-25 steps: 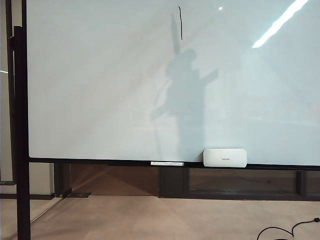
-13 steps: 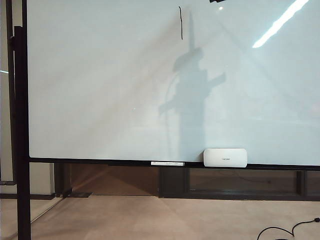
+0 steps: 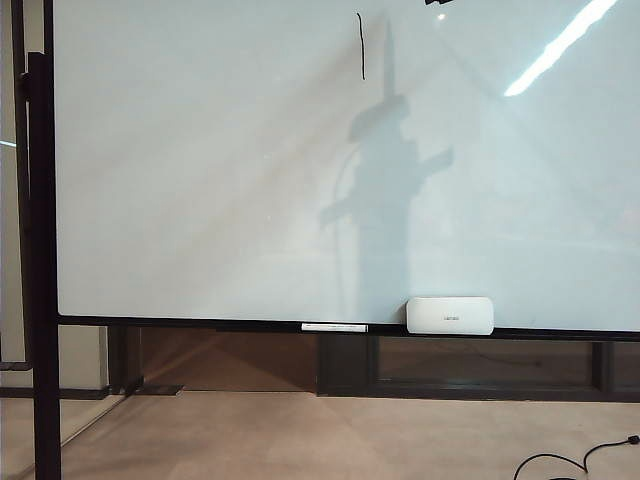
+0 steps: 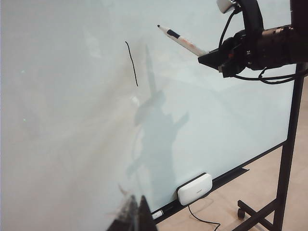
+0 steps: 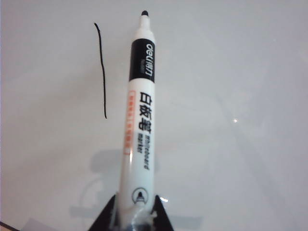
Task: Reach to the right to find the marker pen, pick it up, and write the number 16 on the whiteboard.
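Already the slim white marker pen (image 5: 139, 120) is clamped in the right gripper (image 5: 136, 211), tip just right of the finished black stroke (image 4: 131, 63) high on the glossy white whiteboard (image 3: 200, 180); the 6 is judged next, apparently with the tip not yet touching. The left gripper (image 4: 136, 216) is barely seen at the near edge of its own view, shut and empty, and the rounded white eraser block (image 3: 450, 315) on the black rail (image 3: 180, 322) stands well clear.

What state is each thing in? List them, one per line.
Marker pen: uncapped, held in the right gripper, tip near the board.
Whiteboard: one black vertical stroke drawn.
Eraser: resting on the rail.
Left gripper: idle, jaws shut, empty.
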`<action>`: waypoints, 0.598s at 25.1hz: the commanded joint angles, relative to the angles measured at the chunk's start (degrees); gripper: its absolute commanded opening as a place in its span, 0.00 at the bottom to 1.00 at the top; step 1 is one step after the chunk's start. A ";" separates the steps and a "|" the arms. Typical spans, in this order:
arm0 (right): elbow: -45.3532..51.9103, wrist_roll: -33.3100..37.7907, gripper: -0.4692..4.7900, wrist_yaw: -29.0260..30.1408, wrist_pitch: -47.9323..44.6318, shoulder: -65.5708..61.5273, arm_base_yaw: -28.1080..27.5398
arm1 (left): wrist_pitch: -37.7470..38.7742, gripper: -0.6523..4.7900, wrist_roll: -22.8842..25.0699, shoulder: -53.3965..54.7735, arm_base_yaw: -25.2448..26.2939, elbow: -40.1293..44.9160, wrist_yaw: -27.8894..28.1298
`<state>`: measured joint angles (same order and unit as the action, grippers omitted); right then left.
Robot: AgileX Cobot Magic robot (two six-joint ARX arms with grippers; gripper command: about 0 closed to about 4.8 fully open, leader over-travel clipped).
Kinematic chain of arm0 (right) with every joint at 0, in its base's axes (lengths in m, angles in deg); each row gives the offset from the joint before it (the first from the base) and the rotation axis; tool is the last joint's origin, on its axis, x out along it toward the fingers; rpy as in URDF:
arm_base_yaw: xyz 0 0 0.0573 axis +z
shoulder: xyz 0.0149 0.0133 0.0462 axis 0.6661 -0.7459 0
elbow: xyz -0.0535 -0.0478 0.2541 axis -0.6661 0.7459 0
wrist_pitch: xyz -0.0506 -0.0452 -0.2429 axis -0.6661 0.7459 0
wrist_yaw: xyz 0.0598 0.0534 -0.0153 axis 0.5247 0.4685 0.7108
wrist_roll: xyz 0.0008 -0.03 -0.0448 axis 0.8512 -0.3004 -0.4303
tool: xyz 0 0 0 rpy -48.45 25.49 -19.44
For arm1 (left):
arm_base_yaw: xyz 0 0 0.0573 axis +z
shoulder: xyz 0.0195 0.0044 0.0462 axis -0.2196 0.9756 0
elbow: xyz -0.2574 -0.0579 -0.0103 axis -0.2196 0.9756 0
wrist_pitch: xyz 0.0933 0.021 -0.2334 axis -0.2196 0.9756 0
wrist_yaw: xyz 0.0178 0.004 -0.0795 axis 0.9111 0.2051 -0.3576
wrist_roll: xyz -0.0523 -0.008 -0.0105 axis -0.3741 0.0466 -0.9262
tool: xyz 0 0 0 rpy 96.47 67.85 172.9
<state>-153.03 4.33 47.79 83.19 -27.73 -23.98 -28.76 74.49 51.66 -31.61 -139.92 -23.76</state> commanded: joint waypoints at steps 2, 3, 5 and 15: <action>-0.35 0.02 0.09 -1.95 -0.94 0.42 0.13 | -0.39 0.11 0.09 -0.20 0.04 -0.11 -0.33; -0.35 0.02 0.09 -2.03 -0.83 0.42 0.13 | -0.39 0.11 0.11 -0.20 0.04 -0.11 -0.33; -0.35 0.02 0.09 -2.08 -0.46 0.50 0.13 | -0.37 0.11 0.26 -0.20 0.04 -0.11 -0.33; -0.35 0.00 0.09 -3.41 0.15 0.52 0.11 | -0.35 0.11 1.16 -0.20 0.04 -0.11 -0.28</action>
<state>-153.09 4.33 44.75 84.17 -27.69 -23.98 -28.74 75.01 51.66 -31.61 -139.90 -23.76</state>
